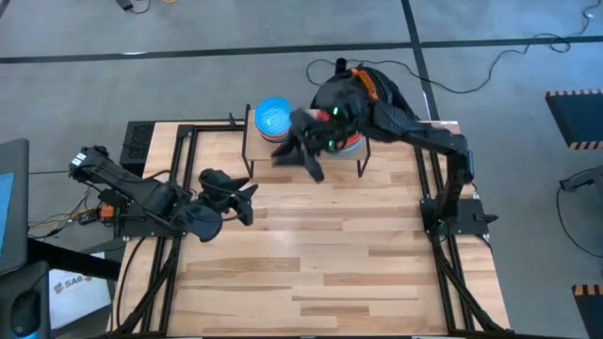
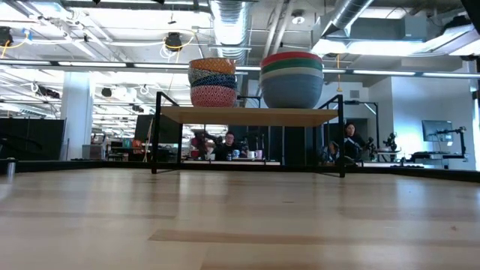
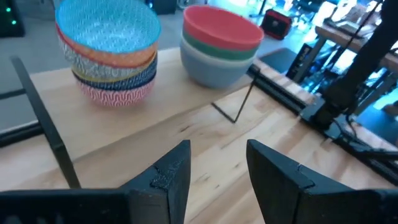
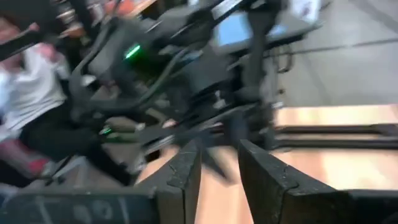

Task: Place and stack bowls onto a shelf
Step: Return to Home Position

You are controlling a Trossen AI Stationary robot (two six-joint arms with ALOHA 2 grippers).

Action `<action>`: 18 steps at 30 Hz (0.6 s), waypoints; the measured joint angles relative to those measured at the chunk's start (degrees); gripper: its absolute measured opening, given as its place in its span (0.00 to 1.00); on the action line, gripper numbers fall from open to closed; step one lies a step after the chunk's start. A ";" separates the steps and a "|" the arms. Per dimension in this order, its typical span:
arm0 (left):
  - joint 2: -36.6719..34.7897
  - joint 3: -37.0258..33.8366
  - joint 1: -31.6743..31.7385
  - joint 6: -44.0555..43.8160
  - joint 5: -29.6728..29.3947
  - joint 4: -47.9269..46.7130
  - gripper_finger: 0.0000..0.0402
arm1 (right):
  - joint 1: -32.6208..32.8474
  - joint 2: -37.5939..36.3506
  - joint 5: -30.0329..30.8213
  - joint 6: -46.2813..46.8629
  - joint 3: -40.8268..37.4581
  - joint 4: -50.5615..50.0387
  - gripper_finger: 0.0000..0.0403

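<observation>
The shelf (image 2: 247,115) stands on thin black legs at the table's far middle. Two stacks of bowls rest on it. The left stack (image 3: 109,59) is patterned bowls with a light blue one (image 1: 274,117) on top. The right stack (image 3: 217,50) has a red bowl on top, then green, with a blue-grey one at the bottom. My right gripper (image 1: 300,155) hangs blurred above the shelf's near edge, by the right stack; its fingers (image 4: 186,177) stand apart with nothing between. My left gripper (image 1: 249,202) is open and empty over the table's left part, pointing toward the shelf.
Black frame rails (image 1: 433,188) run along both sides of the table, and a black perforated panel (image 1: 137,141) lies at the far left corner. Bare wooden tabletop (image 1: 320,273) stretches in front of the shelf. People sit in the room beyond (image 2: 227,144).
</observation>
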 joint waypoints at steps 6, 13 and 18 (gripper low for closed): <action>-2.54 0.04 -1.47 2.71 -2.37 1.11 0.35 | 5.94 -0.11 4.13 2.11 -0.02 1.85 0.28; -3.55 0.04 -3.14 7.87 -3.44 4.63 0.23 | 8.25 -0.05 5.90 2.44 -0.88 -1.99 0.19; -3.51 -1.84 -4.64 7.35 -3.50 7.02 0.09 | 9.76 -1.98 5.90 5.17 -11.23 4.74 0.13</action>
